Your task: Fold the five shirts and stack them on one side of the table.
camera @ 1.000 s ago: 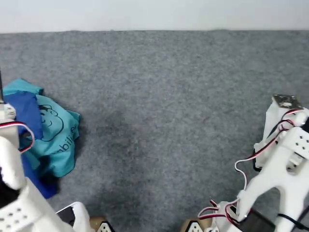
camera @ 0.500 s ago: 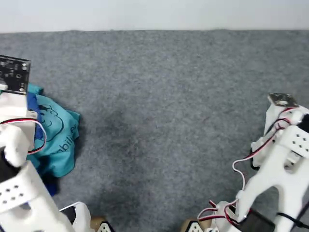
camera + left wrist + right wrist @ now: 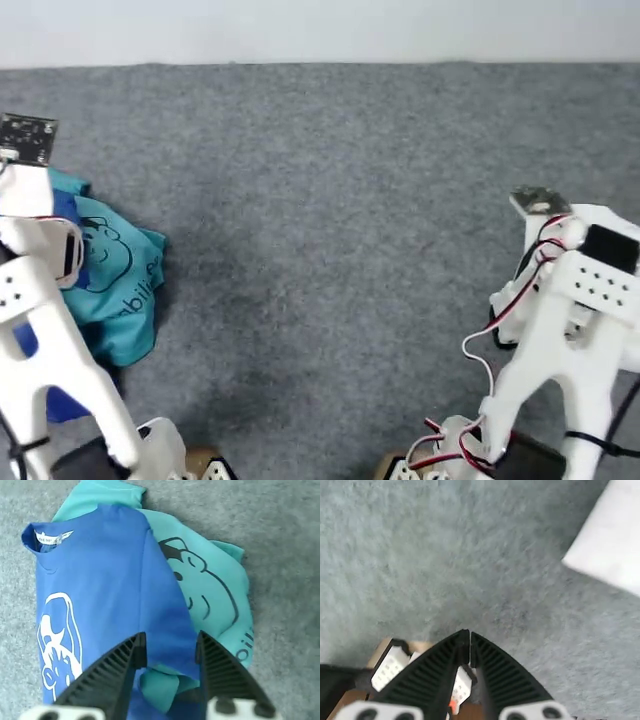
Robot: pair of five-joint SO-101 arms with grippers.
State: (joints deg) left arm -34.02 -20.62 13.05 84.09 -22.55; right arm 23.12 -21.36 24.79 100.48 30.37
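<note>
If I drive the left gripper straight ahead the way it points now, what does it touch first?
Most likely the blue shirt with the white print, close to its edge where it lies over the teal shirt with the dark line drawing. The left gripper hangs open above that spot, though depth is hard to judge.

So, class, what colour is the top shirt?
The top shirt is blue with a white print; left wrist view.

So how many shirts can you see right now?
2. A blue shirt lies on top of a teal shirt, both in one pile just in front of the left hand. More shirts may be hidden underneath.
</note>
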